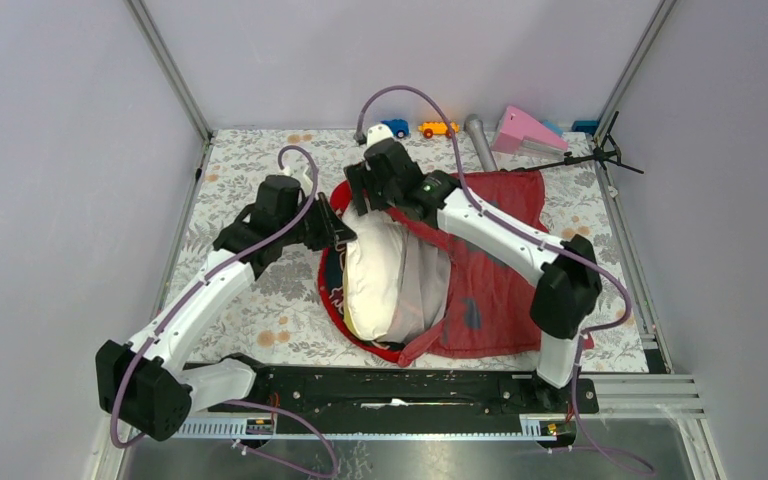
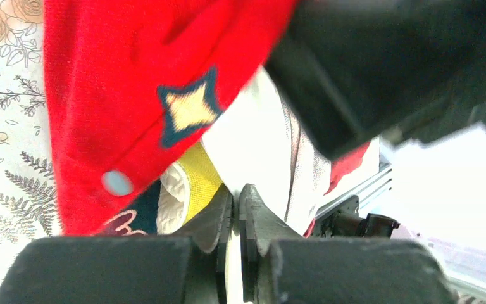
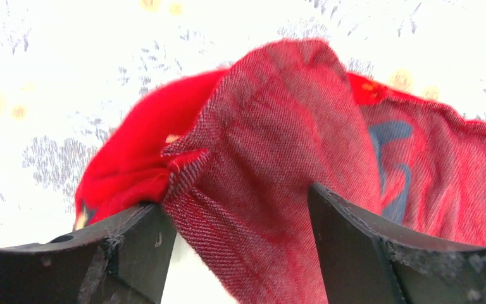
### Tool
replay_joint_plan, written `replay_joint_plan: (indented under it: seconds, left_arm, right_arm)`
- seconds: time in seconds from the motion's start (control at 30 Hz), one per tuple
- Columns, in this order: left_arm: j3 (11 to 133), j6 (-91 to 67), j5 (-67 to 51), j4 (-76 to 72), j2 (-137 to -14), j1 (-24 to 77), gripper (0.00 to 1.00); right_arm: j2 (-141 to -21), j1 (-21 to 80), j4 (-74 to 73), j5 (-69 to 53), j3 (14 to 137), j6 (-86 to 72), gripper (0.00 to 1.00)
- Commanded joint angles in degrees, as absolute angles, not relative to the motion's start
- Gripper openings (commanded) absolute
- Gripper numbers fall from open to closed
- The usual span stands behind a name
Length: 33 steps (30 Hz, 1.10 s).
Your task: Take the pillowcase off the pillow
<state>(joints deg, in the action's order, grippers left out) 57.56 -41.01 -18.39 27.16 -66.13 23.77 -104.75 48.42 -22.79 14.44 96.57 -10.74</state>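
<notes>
The pillow (image 1: 385,272), a puffy white cushion with soft lengthwise folds, lies near the middle of the floral-printed tablecloth (image 1: 260,305), mostly bared. The pillowcase (image 1: 495,270) is peeled back to the pillow's right, so its duller, woven red inside faces up in a broad, mostly flat sheet. A brighter red rim still curls round the pillow's left and near sides. In the left wrist view the outer face of the case is a saturated, finely knitted red with a cream four-pointed star outlined in dark blue. Beneath it show the pillow's quilted white surface and its yellow side edge (image 2: 197,170). The left gripper (image 2: 235,190) has its dark tapered fingers drawn together to a hairline gap, their tips against the smooth white pillow fabric just beside that yellow edge. Whether a pinch of fabric is caught between them cannot be told. The right gripper (image 3: 235,197) stands with its fingers wide apart, straddling a raised, rounded fold of the case's inside. The fold is coarse diagonal twill in a greyish red, bulging between the black finger pads without being squeezed flat. Along the far edge of the table lie a blue toy car (image 1: 396,128), an orange toy car (image 1: 438,128), a grey cylinder (image 1: 480,142) and a pink wedge (image 1: 523,130).
</notes>
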Motion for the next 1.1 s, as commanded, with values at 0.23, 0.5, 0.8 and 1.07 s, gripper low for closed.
replay_joint_plan:
  seconds: [0.23, 0.5, 0.8, 1.07]
  left_arm:
    - [59.88, -35.05, -19.66, 25.25, -59.62, 27.24, 0.00]
    - [62.55, -33.03, -21.03, 24.96, -55.67, 27.42, 0.00]
    - [61.61, -34.69, -7.55, 24.04, -46.20, 27.42, 0.00]
    - [59.13, -39.19, 10.79, 26.10, -37.80, 27.42, 0.00]
  right_arm:
    - [-121.42, 39.95, -28.80, 11.48, 116.77, -12.72, 0.75]
    - [-126.98, 34.95, -33.32, 12.08, 117.80, -13.58, 0.79]
    - [-121.47, 26.04, -29.48, 14.94, 103.45, -15.51, 0.86]
    - [-116.40, 15.82, -28.38, 17.23, 96.19, -19.21, 0.92]
